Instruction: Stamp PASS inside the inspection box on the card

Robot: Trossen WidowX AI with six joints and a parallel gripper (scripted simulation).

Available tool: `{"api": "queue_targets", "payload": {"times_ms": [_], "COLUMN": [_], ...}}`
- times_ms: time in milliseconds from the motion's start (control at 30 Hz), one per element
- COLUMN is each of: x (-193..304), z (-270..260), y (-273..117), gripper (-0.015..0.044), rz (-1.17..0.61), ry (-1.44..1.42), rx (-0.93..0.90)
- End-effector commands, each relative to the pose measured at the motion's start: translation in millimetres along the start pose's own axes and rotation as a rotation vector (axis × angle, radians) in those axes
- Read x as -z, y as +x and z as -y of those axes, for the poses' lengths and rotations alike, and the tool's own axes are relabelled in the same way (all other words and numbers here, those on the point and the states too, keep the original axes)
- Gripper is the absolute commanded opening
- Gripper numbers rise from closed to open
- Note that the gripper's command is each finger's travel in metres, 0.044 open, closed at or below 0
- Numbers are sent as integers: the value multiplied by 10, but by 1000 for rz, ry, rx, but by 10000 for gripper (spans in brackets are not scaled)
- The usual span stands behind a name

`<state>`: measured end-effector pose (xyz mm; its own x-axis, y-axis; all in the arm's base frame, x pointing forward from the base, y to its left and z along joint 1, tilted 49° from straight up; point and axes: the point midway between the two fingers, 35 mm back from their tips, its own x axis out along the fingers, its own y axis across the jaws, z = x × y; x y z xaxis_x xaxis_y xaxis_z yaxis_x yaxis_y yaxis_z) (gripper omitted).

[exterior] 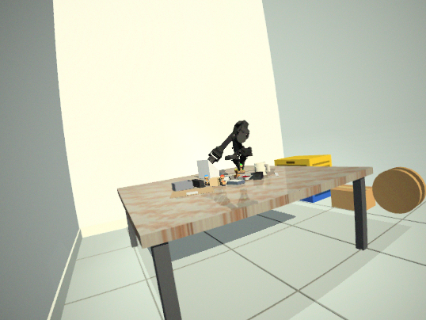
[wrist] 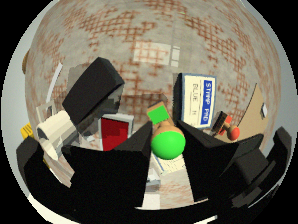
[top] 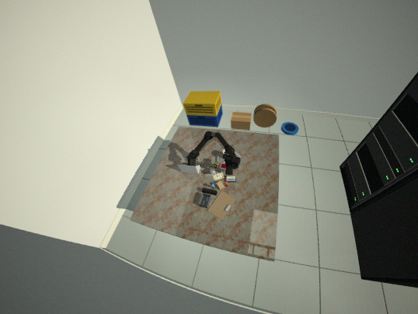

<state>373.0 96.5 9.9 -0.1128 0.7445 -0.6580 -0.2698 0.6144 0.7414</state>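
Note:
My gripper (wrist: 164, 124) (exterior: 241, 166) is shut on the green-knobbed stamp (wrist: 168, 144), whose block with a green top patch shows just beyond the knob in the wrist view. No PASS lettering can be read. The stamp is between the red ink pad (wrist: 114, 134) (top: 224, 166) and the closed blue stamp pad tin (wrist: 198, 100) (top: 231, 179); its exact height above the table is hard to tell. The cream card (wrist: 172, 165) (top: 218, 176) is partly hidden behind the stamp and fingers in the wrist view. Its inspection box cannot be made out.
A red-knobbed stamp (wrist: 233, 132) stands beyond the tin, near a cardboard sheet (wrist: 253, 107) (top: 222, 204). A black block (wrist: 93, 90) and a cream mug (wrist: 55, 136) (exterior: 260, 168) are on the other side. A blue-topped stamp (top: 213, 186) and a small brown box (top: 221, 185) lie near the card.

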Motion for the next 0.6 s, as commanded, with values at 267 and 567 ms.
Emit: {"api": "queue_targets", "payload": {"times_ms": [267,567], "x": [32,47], "z": [-9,-17], "y": [247,392], "gripper": [0,0], "rz": [-8,-8], "ry": [9,8], "rx": [-11,-13]}}
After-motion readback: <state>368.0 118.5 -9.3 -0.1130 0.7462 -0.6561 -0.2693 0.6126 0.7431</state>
